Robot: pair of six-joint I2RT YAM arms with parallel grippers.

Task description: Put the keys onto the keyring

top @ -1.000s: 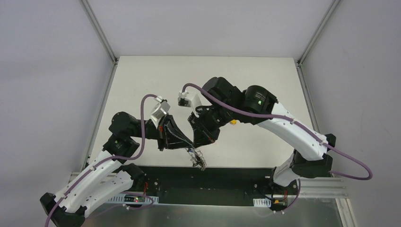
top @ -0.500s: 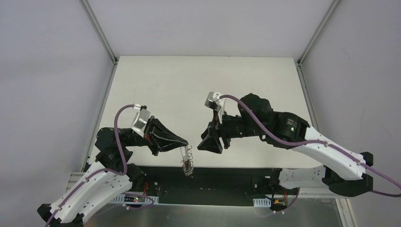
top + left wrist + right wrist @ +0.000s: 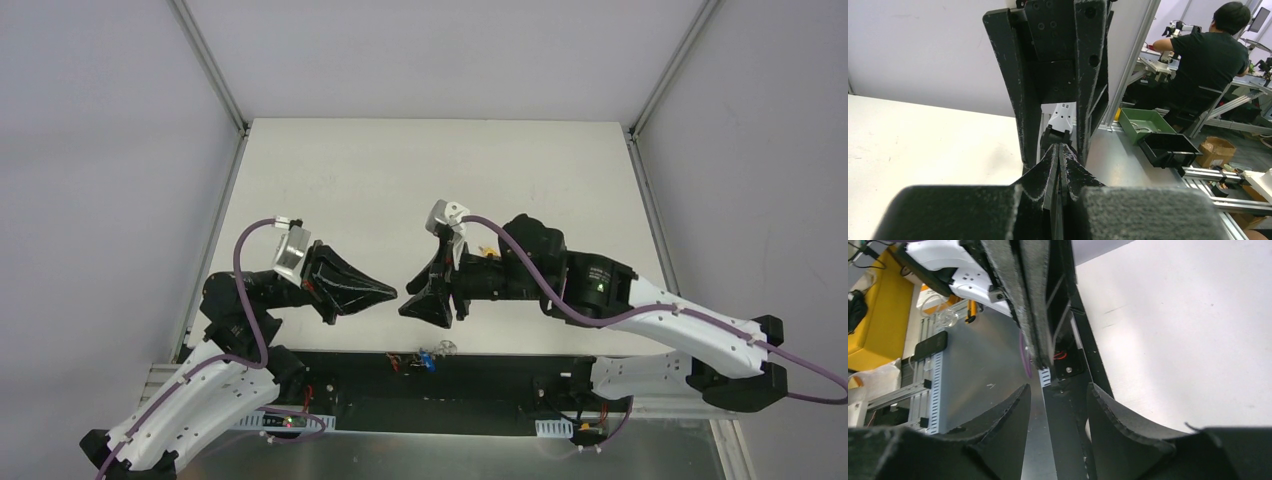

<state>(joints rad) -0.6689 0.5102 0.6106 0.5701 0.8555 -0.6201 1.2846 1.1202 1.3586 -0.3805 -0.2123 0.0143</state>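
Note:
The keyring [image 3: 424, 358], a small cluster of silver keys with a blue and a red bit, lies on the black strip at the table's near edge, below both grippers and held by neither. My left gripper [image 3: 391, 293] is shut and nothing shows between its fingertips [image 3: 1060, 148]. My right gripper [image 3: 404, 308] is open and empty, tip to tip with the left one; its fingers [image 3: 1020, 75] fill the left wrist view. In the right wrist view my right gripper [image 3: 1058, 392] gapes below the left gripper's shut fingers [image 3: 1030, 300]. A yellow-headed key [image 3: 488, 253] lies behind the right arm.
The white table [image 3: 430, 170] stretches behind the arms. A black strip [image 3: 500, 368] and metal rail run along its near edge. Grey walls and frame posts [image 3: 210, 70] close in the sides.
The keyring hung from my left gripper half a second ago; now it lies on the black strip at the near edge. The right gripper has moved left, closer to the left gripper.

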